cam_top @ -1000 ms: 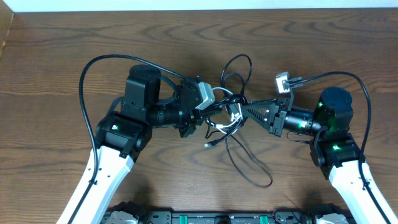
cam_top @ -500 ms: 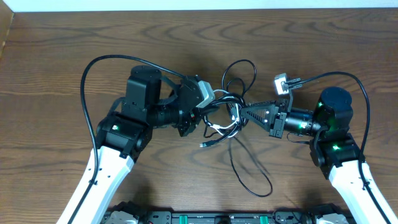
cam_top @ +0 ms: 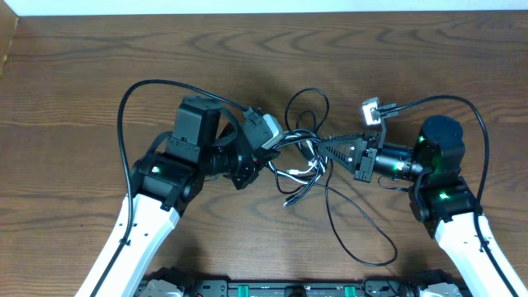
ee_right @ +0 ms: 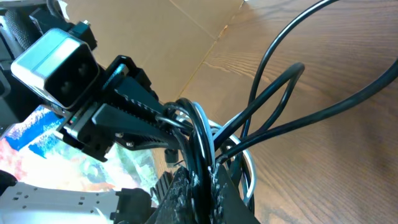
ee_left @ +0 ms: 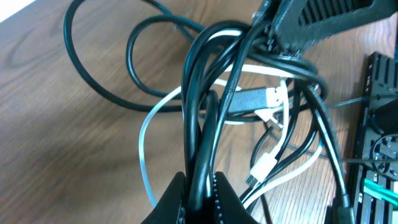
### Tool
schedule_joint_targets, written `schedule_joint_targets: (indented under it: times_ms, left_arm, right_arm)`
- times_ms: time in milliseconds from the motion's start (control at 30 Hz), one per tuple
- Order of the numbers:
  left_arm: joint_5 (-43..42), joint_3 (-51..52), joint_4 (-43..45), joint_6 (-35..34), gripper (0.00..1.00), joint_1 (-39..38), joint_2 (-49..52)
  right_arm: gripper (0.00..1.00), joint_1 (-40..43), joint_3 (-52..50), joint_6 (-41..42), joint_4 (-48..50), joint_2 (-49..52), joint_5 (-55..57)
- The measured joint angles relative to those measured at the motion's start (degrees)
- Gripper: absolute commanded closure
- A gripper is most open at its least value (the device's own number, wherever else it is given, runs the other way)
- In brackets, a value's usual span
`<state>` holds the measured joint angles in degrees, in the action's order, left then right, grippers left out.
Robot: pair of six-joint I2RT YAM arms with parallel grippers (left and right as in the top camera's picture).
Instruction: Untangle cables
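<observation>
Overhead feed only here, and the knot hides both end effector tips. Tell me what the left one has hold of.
Observer: In the left wrist view, the left end effector is shut on several black cables at once. The white cable loops past beside the fingers.
Operator: Now the right one.
Observer: In the right wrist view, the right end effector is also shut on black cables, right at the knot.
Operator: Find me a loose plug.
Observer: A black plug with a metal tip lies across the middle of the tangle. Neither end effector grips it.
</observation>
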<state>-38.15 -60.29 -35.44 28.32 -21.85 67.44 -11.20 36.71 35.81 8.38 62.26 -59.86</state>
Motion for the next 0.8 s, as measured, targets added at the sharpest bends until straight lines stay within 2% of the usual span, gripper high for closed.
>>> schedule_joint_targets:
  times_ms: [233, 433, 633, 733, 800]
  left_arm:
    - [3.5, 0.0, -2.4, 0.0, 0.92, -0.4, 0.0]
    - [8.4, 0.0, -5.5, 0.0, 0.92, 0.2, 0.3]
    - [9.6, 0.0, -5.7, 0.0, 0.92, 0.4, 0.3]
    - [9.8, 0.0, -5.6, 0.0, 0.92, 0.4, 0.3]
    - [9.6, 0.0, -5.2, 0.0, 0.92, 0.4, 0.3]
  right_arm:
    - [0.99, 0.0, 0.0, 0.0, -1.6, 0.1, 1.0]
    - [0.98, 2.2, 0.0, -0.8, -7.7, 0.0, 9.0]
    - [0.99, 2.5, 0.0, -2.2, -11.1, 0.0, 14.4]
    - [0.96, 2.5, 0.0, -2.6, -11.5, 0.0, 14.6]
    - [0.89, 2.5, 0.0, -2.8, -11.7, 0.0, 14.4]
